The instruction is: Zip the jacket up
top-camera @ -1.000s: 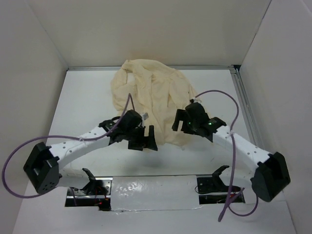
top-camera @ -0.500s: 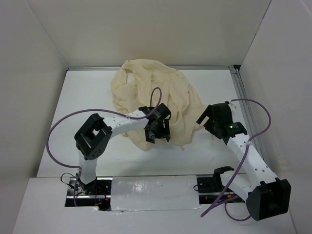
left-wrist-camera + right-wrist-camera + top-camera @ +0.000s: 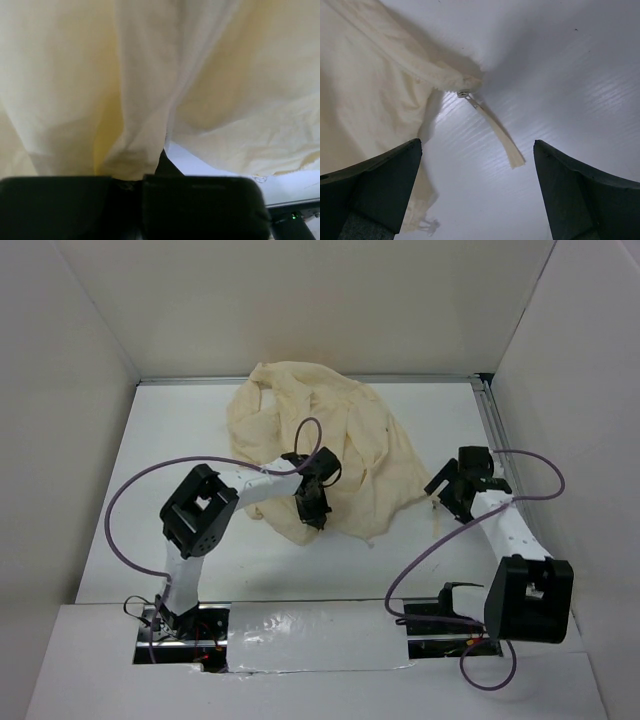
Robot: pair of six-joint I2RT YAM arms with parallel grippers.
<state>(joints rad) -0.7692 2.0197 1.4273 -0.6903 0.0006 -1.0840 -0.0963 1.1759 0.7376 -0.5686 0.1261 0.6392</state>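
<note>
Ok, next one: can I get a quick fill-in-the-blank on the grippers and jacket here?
The gripper clamped on a fold of the wrinkly pale cream-yellow fabric jacket is the ____ one.
The right gripper's jaws stand ____.
The small metal zipper pull on the white table is touched by ____ gripper.
Missing: left; open; neither.

Jacket [image 3: 350, 430] on table [image 3: 170, 470], rear centre
</note>
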